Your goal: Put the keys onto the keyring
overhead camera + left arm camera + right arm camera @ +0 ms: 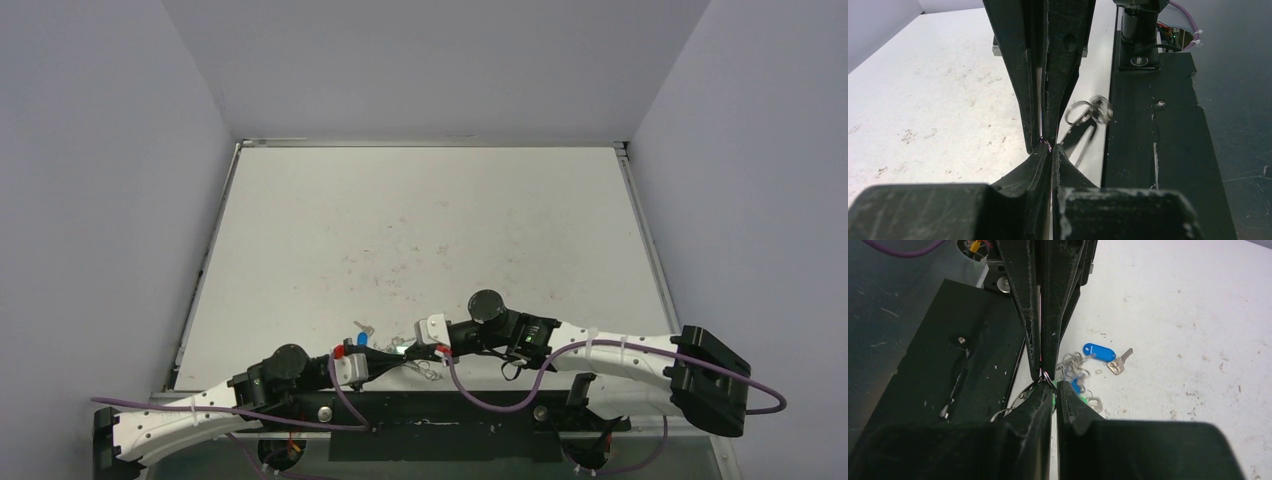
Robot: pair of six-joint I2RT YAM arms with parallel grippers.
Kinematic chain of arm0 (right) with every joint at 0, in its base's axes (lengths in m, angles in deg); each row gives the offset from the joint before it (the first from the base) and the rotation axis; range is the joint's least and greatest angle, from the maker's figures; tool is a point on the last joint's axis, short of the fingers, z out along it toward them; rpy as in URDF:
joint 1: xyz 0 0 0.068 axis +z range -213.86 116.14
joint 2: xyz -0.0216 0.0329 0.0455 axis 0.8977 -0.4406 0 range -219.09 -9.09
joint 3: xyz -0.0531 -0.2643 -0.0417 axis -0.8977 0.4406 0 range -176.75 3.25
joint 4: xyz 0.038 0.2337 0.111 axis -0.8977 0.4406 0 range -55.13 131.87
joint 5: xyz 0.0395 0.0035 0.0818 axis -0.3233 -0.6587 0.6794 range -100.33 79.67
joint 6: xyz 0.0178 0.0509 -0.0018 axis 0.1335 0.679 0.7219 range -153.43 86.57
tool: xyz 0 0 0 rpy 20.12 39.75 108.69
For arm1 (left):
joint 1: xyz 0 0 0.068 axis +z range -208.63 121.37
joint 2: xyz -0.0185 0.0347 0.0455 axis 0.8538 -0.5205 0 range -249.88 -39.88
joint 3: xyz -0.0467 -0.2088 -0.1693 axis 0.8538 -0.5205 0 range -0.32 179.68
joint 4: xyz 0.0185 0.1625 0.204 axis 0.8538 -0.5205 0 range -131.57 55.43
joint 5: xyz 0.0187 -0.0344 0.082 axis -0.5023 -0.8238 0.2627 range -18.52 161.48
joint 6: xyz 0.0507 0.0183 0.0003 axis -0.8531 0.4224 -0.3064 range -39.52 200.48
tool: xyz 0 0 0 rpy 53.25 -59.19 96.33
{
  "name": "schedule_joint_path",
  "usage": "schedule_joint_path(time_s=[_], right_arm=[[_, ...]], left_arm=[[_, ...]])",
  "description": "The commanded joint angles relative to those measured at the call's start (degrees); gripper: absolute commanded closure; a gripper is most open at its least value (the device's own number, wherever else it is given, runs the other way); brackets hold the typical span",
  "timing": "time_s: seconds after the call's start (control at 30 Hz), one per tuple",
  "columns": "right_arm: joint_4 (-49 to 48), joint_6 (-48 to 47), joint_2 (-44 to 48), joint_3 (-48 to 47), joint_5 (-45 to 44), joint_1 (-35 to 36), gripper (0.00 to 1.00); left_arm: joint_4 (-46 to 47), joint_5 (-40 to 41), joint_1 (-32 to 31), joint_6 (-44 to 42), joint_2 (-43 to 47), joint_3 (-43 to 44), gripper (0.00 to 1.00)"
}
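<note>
At the near edge of the table, at 5 o'clock from the meeting fingertips, a small blurred ring with a bit of metal on it is seen; whether it hangs from the hoop cannot be told. Just beyond it, the left gripper is pressed together on the thin wire of the keyring, tip to tip with the right gripper. The right jaws are drawn nearly together, with a narrow slit between them. A sliver of green is seen there, but whether anything is gripped cannot be told. Farther out, at 10 o'clock, the blue key is laid flat beside a tangle of small rings, and a green key lies nearer the fingers. No key is seen threaded on the hoop, so the task is judged barely begun.
</note>
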Motion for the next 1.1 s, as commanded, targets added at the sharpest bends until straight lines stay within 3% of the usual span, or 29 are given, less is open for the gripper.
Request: schedule_joint_path(time_s=[0.0, 0.2, 0.4, 0.6, 0.87, 1.07], right_arm=[[-2.77, 0.30, -1.72, -3.31, 3.64, 0.49, 1.00], [1.62, 0.82, -0.38, -4.78, 2.49, 0.45, 1.00], [21.37, -0.66, -0.74, -13.34, -2.81, 0.48, 1.00], [36.15, -0.06, -2.35, -22.94, -8.64, 1.17, 1.00], [51.23, 6.49, -10.61, -36.00, -12.49, 1.41, 1.00], [56.04, 13.29, -16.92, -40.67, -13.02, 1.31, 1.00]], left_arm=[[2.76, 0.29, -0.13, -0.43, 0.26, 1.24, 1.00], [1.38, 1.65, -0.14, -0.36, 0.97, 1.70, 1.00], [-4.08, 5.42, -0.14, -1.04, 2.13, 5.18, 0.77], [-7.20, 10.14, -0.14, -0.61, 1.19, 8.42, 0.68], [-13.15, 12.83, -0.12, -0.51, -0.56, 11.73, 0.68], [-16.14, 14.03, -0.14, 0.32, 1.29, 11.95, 0.68]])
